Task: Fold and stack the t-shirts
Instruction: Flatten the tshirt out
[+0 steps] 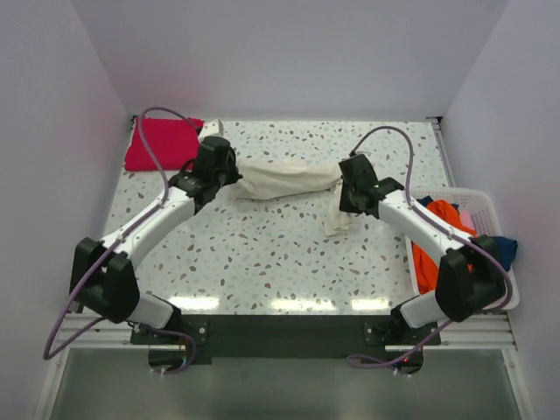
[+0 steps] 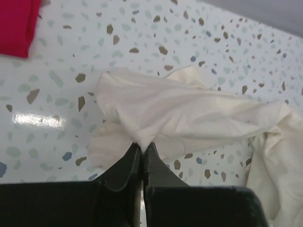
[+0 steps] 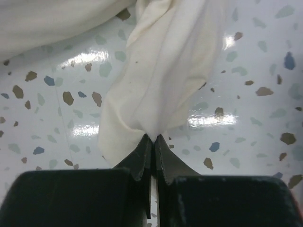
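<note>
A cream t-shirt [image 1: 284, 182] lies bunched in a band across the middle of the speckled table, one end drooping toward the front [image 1: 337, 219]. My left gripper [image 1: 229, 179] is shut on its left end; the left wrist view shows cream t-shirt cloth [image 2: 180, 113] pinched between the black fingertips [image 2: 142, 145]. My right gripper [image 1: 343, 194] is shut on the right end, with cream t-shirt cloth [image 3: 161, 80] rising from its closed tips [image 3: 153, 137]. A red t-shirt [image 1: 163, 143] lies folded at the far left corner.
A white basket [image 1: 490, 210] at the right edge holds orange [image 1: 430, 254] and blue [image 1: 503, 249] t-shirts. White walls close in the table at the back and sides. The red t-shirt's edge [image 2: 16, 26] shows at the left wrist view's top left.
</note>
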